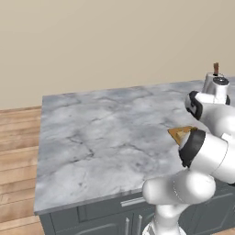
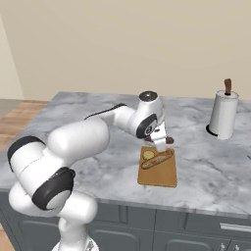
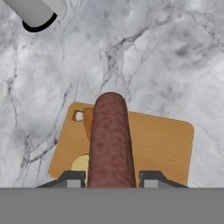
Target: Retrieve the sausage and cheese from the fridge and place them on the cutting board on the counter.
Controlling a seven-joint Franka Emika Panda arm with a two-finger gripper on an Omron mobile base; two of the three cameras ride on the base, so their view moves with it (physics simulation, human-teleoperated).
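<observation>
My gripper [image 2: 162, 141] [image 3: 111, 177] is shut on the sausage [image 3: 110, 140], a reddish-brown cylinder that sticks out past the fingers [image 3: 72, 178]. It hangs just above the far edge of the tan cutting board [image 2: 164, 175] [image 3: 162, 140] on the marble counter [image 2: 211, 166] [image 1: 101, 133]. The pale yellow cheese [image 2: 148, 155] [image 3: 80, 164] lies on the board beside a tan elongated item [image 2: 158, 159]. In the left base view the arm hides all of the board except one corner [image 1: 180, 133]. The fridge is out of view.
A white paper towel roll [image 2: 224, 115] [image 3: 37, 13] on a dark base stands on the counter beyond the board to the right. Dark grey cabinets with silver handles [image 1: 133, 201] run under the counter, with wooden floor [image 1: 18, 137] to the left.
</observation>
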